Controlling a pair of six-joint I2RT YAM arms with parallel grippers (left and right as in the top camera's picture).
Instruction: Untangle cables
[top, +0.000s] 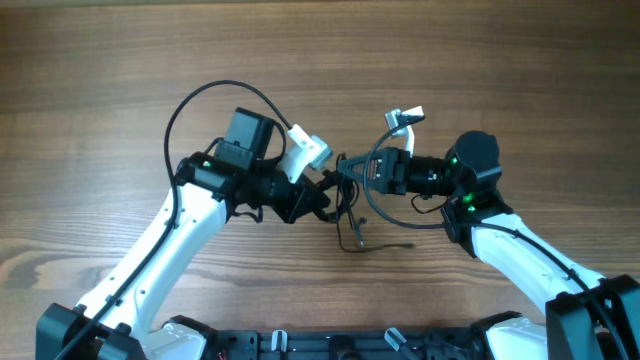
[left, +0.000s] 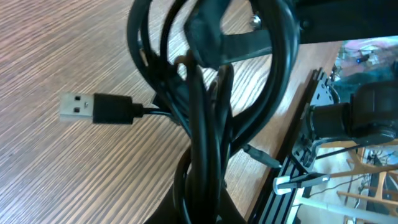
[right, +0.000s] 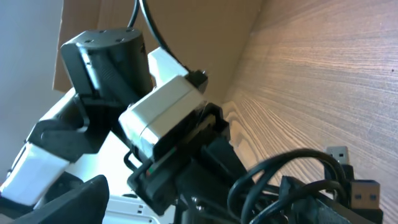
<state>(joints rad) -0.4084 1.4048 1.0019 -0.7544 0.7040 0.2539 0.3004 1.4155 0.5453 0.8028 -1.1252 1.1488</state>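
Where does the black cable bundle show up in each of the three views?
Overhead: cable bundle at the centre, thin strands trailing down the picture.
Left wrist: the bundle fills the middle, top to bottom.
Right wrist: the bundle sits in the bottom right corner.
Shared landmark: the wood-grain table, visible in all three.

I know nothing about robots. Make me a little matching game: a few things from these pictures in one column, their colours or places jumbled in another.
Things:
1. cables
2. USB plug
3. table
4. box on the left wrist

Descriptions:
a. white
b. silver tip, black body
c. brown wood grain
d. black, bunched between the two arms

Pairs: 1-d, 2-b, 3-c, 4-a.
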